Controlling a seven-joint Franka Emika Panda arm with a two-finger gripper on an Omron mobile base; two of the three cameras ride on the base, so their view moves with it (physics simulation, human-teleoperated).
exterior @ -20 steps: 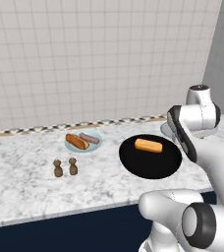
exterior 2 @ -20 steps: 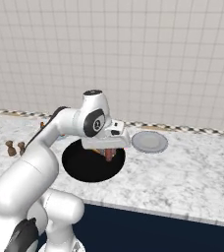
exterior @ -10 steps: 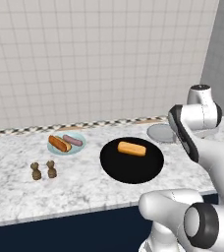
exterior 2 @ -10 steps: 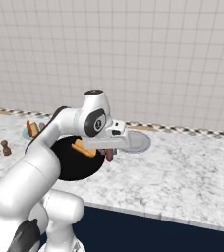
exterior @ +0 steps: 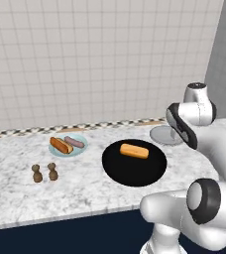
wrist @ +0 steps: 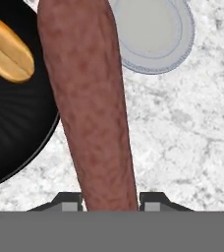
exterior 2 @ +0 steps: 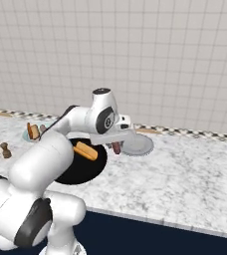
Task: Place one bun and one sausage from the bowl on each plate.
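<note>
White-tiled wall behind, marbled grey surface w/ the wide round black bowl as landmark. Fingers are clamped on the pinkish-brown cylindrical sausage, its rough mottled skin running lengthwise straight out from the tips. It hangs above the surface just past the bowl's rim, on the side toward the small round grey plate. That plate lies ahead of the sausage's far end and slightly to one side, bare; a short carry should put the sausage over it. One orange-brown bun remains in the bowl. Light blue plate, on the bowl's opposite side, already has bun + sausage.
</note>
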